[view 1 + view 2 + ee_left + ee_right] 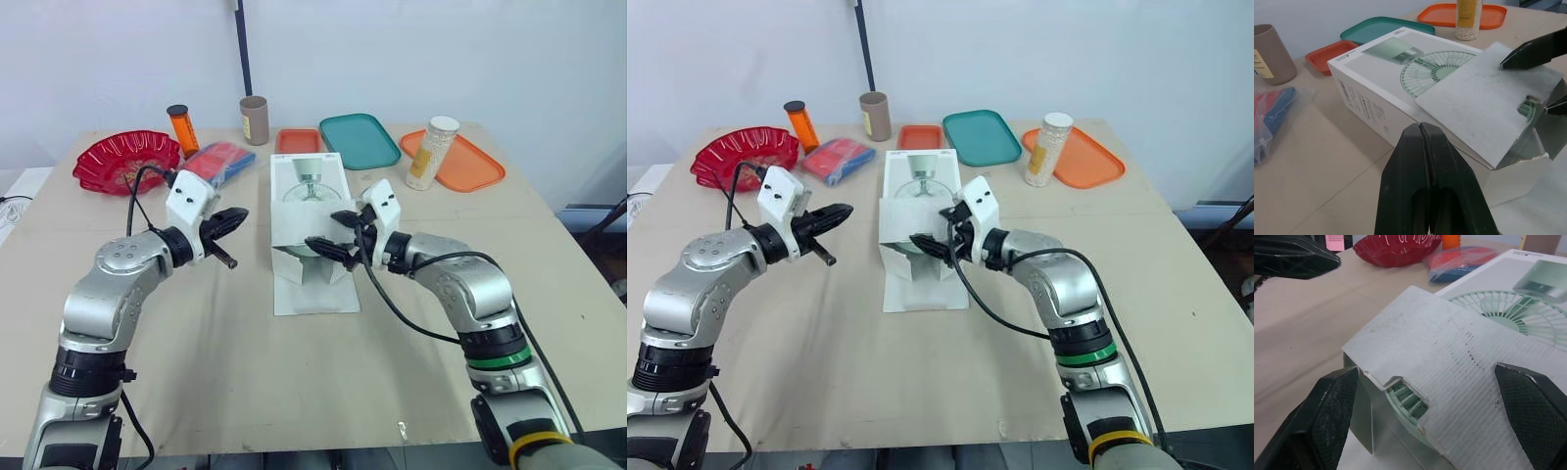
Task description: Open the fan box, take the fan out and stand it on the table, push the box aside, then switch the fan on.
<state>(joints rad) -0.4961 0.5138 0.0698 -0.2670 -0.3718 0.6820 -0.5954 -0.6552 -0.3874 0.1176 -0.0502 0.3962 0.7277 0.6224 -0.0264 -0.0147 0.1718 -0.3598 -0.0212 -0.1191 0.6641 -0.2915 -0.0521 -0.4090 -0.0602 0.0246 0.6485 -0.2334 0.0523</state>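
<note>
Tabletop (pixel 196 372); fan box (pixel 306 186) flap inside right pincer (pixel 323 230)

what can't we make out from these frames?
Fan: right wrist view, a sliver of green grille shows past the flap notch; the fan box hides its body and switch.
Box side print: left wrist view, too small to read.
Jar: left wrist view, top cut off by the picture edge.
Right tool: open astride the flap; contact unclear in either eye view.
</note>
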